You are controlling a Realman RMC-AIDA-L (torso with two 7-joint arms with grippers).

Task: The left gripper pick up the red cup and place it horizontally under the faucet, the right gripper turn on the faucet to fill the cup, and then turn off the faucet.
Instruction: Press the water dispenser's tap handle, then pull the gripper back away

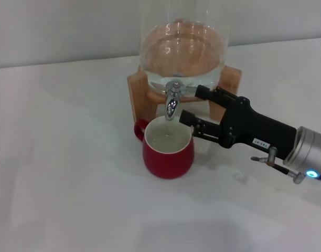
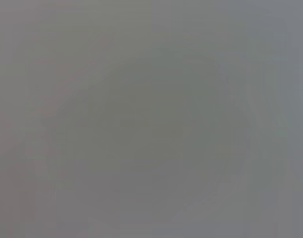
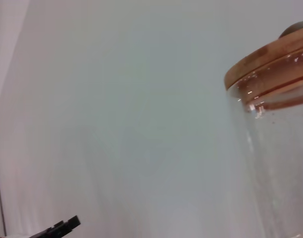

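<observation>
Right gripper (image 1: 193, 105) centre-right of frame, fingers spread, empty, just right of faucet (image 1: 172, 100) | cup (image 1: 168, 148) upright at centre under spout, liquid inside | step: filling, probably | next: close lever | left gripper unseen.

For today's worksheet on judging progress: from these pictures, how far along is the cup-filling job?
Done: the red cup stands upright under the faucet, with liquid in it. In hand: the right gripper sits open beside the faucet, fingers apart; I cannot tell whether water is running. Left: shut the faucet if it is open, then withdraw. The left gripper is out of view.
</observation>
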